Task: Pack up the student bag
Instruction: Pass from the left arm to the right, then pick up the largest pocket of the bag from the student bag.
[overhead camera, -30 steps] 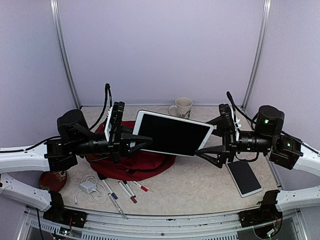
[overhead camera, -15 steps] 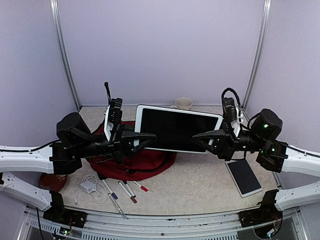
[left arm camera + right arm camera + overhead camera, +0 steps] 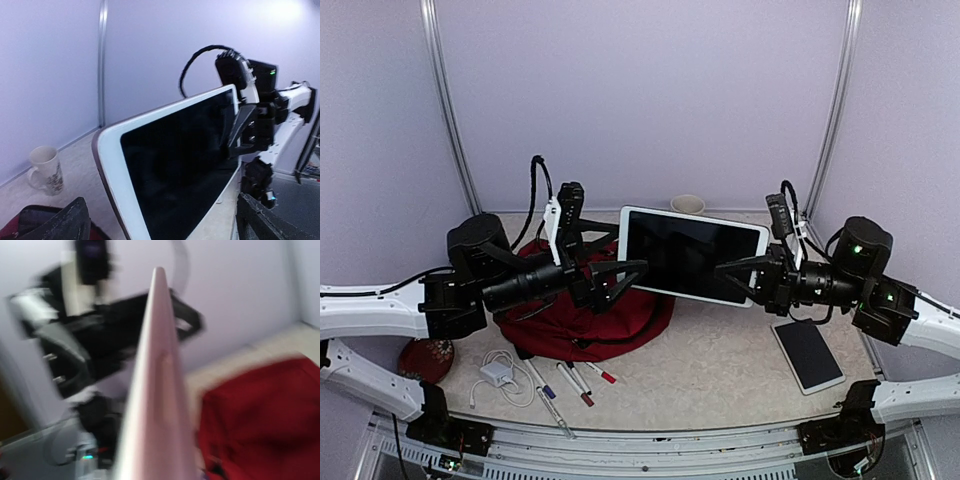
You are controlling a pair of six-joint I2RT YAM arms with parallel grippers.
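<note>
A large white tablet with a dark screen hangs in the air above the table, standing nearly on edge. My right gripper is shut on its right edge. My left gripper is open at the tablet's left edge, one finger on each side and not pressing it. In the left wrist view the tablet stands between the spread fingers. The right wrist view is blurred and shows the tablet edge-on. The student bag, dark red, lies on the table under the left arm and shows as a red bag in the right wrist view.
A mug stands at the back wall. A smaller white tablet lies flat at the right. Several pens and a white charger with cable lie in front of the bag. A dark red dish sits at the left.
The right gripper closed on the tablet's right edge, then the left gripper opened and let go. The tablet shifted right and stands more upright.
</note>
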